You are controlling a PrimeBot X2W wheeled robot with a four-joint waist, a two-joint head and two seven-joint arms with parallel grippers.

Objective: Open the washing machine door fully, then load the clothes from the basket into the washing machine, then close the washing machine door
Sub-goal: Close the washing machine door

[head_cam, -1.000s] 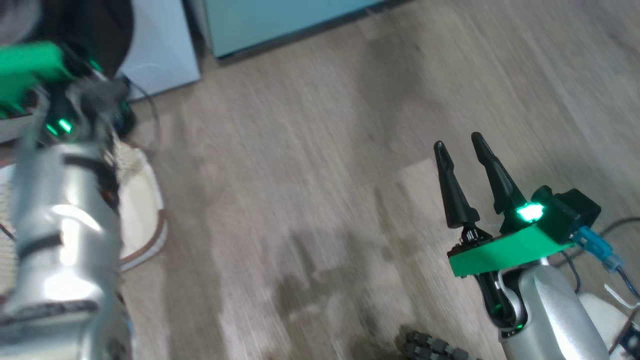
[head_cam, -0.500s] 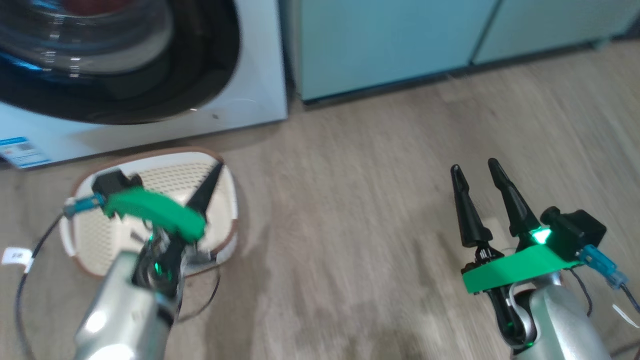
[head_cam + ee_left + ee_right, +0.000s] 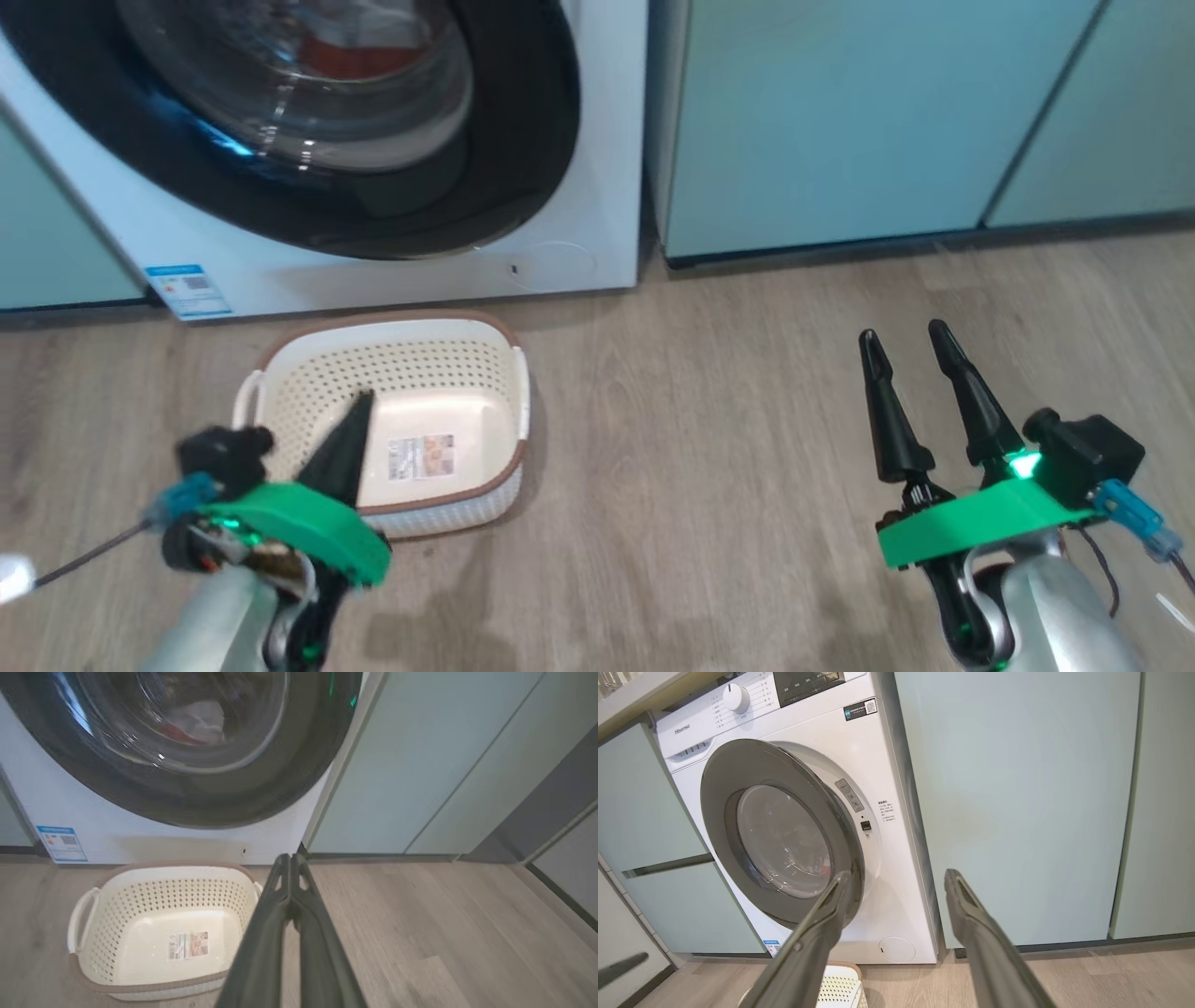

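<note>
Glossy black-framed glass washing machine door (image 3: pixel 308 112), perforated matt plastic basket (image 3: pixel 308 369), wood-grain floor (image 3: pixel 700 420)

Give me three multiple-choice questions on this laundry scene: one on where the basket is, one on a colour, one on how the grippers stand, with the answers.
1. Where does the basket stand?
A. On the floor in front of the washing machine
B. On top of the washer
C. Inside the drum

2. What colour is the basket's rim?
A. Green
B. Brown
C. Black

3. How do the grippers stand?
A. Both open
B. The left gripper shut, the right gripper open
C. The left open, the right shut

Answers: 1 A, it sits on the wood boards at the machine's foot. 2 B, a brown band runs round its cream wall. 3 B, the left fingers meet at the tips and the right fingers stand apart.
</note>
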